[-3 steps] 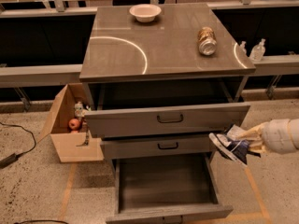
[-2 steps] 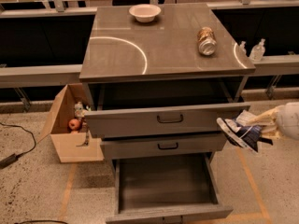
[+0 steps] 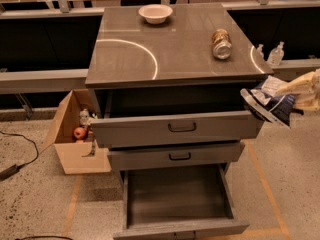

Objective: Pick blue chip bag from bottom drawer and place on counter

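Gripper out past the cabinet's right side, jaws closed on blue chip bag. Held a little above the counter's height. Already out of the bottom drawer, which is pulled open with nothing seen inside. Stay high to clear the counter edge and swing left. Set down on bare top between can and white arc, well off the bowl — release low.

The table is glossy and smooth, the metal can shiny, and the blue chip bag crinkly foil, pinched in the matt cream tool at far right.
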`<state>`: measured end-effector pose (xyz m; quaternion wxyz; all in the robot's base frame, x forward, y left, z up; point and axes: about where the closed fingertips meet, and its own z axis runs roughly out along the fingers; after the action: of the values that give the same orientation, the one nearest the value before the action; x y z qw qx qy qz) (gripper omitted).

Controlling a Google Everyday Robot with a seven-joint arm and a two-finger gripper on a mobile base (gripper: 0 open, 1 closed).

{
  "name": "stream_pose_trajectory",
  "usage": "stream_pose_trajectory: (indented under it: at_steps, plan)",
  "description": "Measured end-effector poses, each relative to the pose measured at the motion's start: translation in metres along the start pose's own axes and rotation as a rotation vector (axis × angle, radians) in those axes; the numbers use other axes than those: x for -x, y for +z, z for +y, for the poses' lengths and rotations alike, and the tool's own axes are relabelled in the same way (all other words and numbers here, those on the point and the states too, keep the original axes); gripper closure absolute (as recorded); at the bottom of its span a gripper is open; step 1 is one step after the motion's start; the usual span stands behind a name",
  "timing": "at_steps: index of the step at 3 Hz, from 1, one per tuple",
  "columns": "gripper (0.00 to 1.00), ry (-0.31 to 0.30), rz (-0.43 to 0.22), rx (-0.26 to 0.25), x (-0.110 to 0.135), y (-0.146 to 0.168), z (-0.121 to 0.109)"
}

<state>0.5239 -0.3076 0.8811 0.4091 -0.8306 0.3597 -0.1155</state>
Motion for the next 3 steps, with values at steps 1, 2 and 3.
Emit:
stream_pose_trajectory:
  at_steps: [1,2,3]
  plan:
    - [1.00,-0.128,-0.024,-0.077,-0.001,0.010,-0.051]
    - [1.00,-0.230,-0.049,-0.163,-0.005,0.030,-0.098]
    - [1.00,-0.296,-0.090,-0.249,-0.005,0.054,-0.138]
